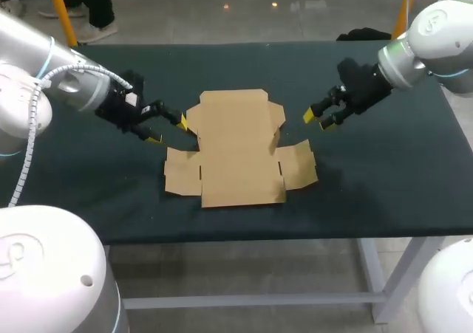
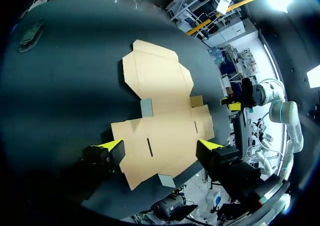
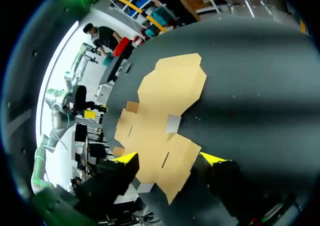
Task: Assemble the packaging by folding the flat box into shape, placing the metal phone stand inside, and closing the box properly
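A flat brown cardboard box blank [image 1: 238, 150] lies unfolded on the dark table, side flaps spread out. My left gripper [image 1: 167, 126] hovers just left of the blank's left edge, fingers open and empty; the left wrist view shows the blank [image 2: 162, 116] ahead of its spread yellow tips [image 2: 162, 147]. My right gripper [image 1: 318, 118] hangs a short way right of the blank, open and empty, with the blank [image 3: 162, 118] ahead of its tips [image 3: 169, 158]. The metal phone stand shows near the table's far left corner.
The dark table [image 1: 384, 178] has bare cloth on all sides of the blank. The small dark metal phone stand lies near the table's far corner in the left wrist view. Another black object [image 1: 363, 34] sits at the back right edge.
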Tool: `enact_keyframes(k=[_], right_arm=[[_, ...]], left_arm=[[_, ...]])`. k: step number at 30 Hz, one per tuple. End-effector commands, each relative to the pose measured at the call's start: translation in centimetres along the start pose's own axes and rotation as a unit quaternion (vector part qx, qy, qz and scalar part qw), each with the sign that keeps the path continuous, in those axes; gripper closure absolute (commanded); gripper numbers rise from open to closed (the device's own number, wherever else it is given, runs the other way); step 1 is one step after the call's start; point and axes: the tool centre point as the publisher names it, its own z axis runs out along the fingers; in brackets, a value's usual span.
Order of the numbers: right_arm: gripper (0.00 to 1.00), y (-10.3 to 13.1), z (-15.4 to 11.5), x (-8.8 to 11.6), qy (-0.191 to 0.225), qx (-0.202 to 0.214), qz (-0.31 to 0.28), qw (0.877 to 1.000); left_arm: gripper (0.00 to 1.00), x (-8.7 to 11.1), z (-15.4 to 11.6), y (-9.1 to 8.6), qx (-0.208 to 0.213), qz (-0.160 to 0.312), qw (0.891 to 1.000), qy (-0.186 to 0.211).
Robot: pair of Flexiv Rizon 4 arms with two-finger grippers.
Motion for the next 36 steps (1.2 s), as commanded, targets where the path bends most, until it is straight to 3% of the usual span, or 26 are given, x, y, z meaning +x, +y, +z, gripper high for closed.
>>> enact_keyframes(k=[1, 10, 22, 28, 34, 36], right_arm=[[0.0, 1.2, 0.4, -0.8, 0.091, 0.006, 0.027, 0.995], [0.0, 2.2, 0.4, -2.2, 0.093, -0.024, 0.134, 0.986], [0.0, 2.2, 0.4, -2.2, 0.093, -0.024, 0.134, 0.986], [0.0, 2.8, 1.1, -2.2, 0.051, -0.015, 0.211, 0.976], [0.0, 3.9, 2.2, -2.3, 0.05, -0.014, 0.234, 0.971], [0.12, 4.2, 2.5, -2.3, 0.058, -0.015, 0.231, 0.971]], left_arm=[[0.0, -0.5, 0.0, -0.8, -0.005, -0.001, 1.0, 0.002], [0.0, -1.3, -0.2, -1.6, 0.002, -0.005, 1.0, -0.003], [0.0, -1.6, -0.5, -3.0, -0.005, 0.024, 1.0, 0.0], [0.0, -1.7, -0.6, -3.9, 0.004, 0.029, 1.0, 0.004], [0.0, -2.2, -0.4, -4.8, 0.012, 0.022, 1.0, 0.01], [0.0, -2.2, -0.4, -4.9, 0.012, 0.022, 1.0, 0.011]])
